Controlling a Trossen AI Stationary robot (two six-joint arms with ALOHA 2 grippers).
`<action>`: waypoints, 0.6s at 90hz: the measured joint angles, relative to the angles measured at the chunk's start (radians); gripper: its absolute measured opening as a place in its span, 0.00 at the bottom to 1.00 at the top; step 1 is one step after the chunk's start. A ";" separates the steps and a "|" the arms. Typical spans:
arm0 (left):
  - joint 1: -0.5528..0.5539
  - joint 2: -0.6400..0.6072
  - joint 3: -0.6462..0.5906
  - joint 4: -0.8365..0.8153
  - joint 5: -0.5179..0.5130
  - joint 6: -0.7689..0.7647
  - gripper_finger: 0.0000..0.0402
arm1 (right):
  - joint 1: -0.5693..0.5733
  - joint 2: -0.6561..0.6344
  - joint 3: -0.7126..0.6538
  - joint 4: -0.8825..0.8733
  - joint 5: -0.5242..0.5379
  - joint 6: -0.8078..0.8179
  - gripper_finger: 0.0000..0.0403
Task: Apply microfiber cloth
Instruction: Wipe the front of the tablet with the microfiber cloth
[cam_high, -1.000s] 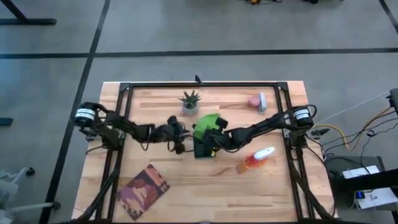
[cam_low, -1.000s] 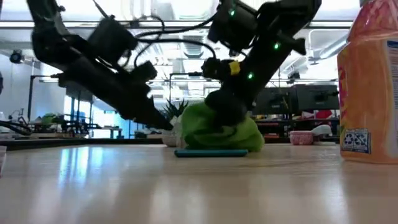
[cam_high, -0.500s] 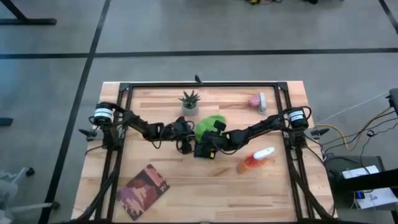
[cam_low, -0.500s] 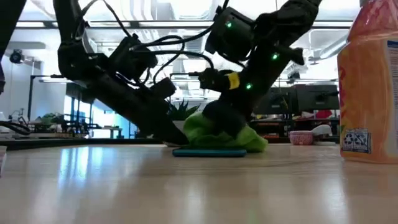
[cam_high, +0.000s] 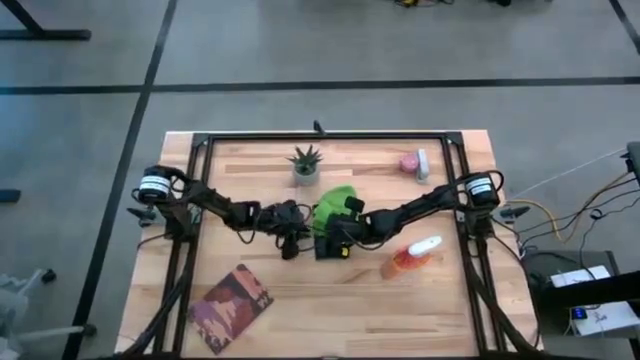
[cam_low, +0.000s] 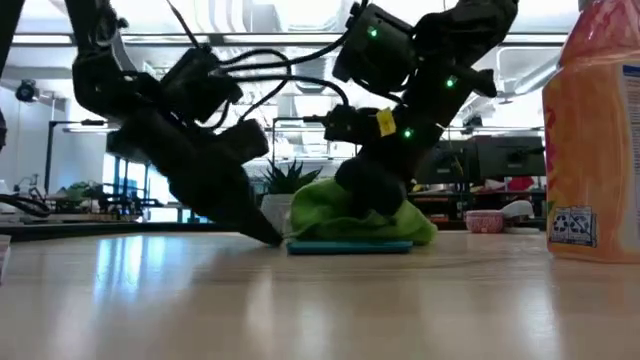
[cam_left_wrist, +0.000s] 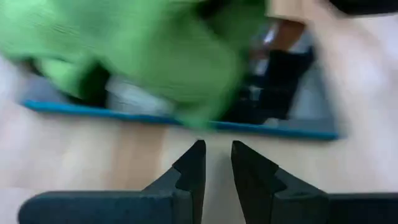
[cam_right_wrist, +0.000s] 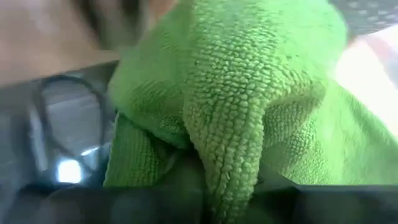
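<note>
Microfiber cloth (cam_high: 332, 203), bright lime green, is seen bunched near the centre of the high view, resting on a dark flat tablet (cam_high: 326, 243) with a blue edge. In the low view the cloth (cam_low: 340, 211) is heaped on the tablet (cam_low: 348, 246) at the middle of the frame. The right gripper (cam_high: 335, 228) is placed on top of the cloth and tablet, its arm reaching in from the right side of the frame. In the right wrist view the cloth (cam_right_wrist: 236, 106) is seen clamped between the dark fingers of that gripper, with a ridge of fabric pinched at the lower centre of the frame. The glossy tablet surface (cam_right_wrist: 56, 137) is seen at the left of that frame.

The left gripper (cam_high: 291, 243) is positioned just left of the tablet, its tip lowered to the table (cam_high: 330, 300). In the left wrist view its fingers (cam_left_wrist: 193, 171) are seen nearly closed with only a narrow gap, and nothing is held between them; the blue tablet edge (cam_left_wrist: 186, 121) and the cloth (cam_left_wrist: 143, 50) lie just beyond the tips.

A small potted plant (cam_high: 305, 162) is located above the cloth in the high view. An orange spray bottle (cam_high: 410, 257) lies at the lower right of the cloth. A patterned book (cam_high: 230, 305) is found at the lower left of the table.
</note>
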 joint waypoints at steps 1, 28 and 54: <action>-0.007 -0.002 0.000 -0.001 0.001 -0.003 0.15 | -0.002 0.000 0.000 0.000 0.002 0.000 0.01; -0.158 -0.004 0.020 0.126 -0.170 0.010 0.15 | -0.030 -0.007 -0.002 0.037 0.003 0.011 0.01; -0.137 0.165 0.117 0.148 -0.333 0.050 0.15 | -0.030 -0.008 -0.002 0.099 -0.025 0.040 0.01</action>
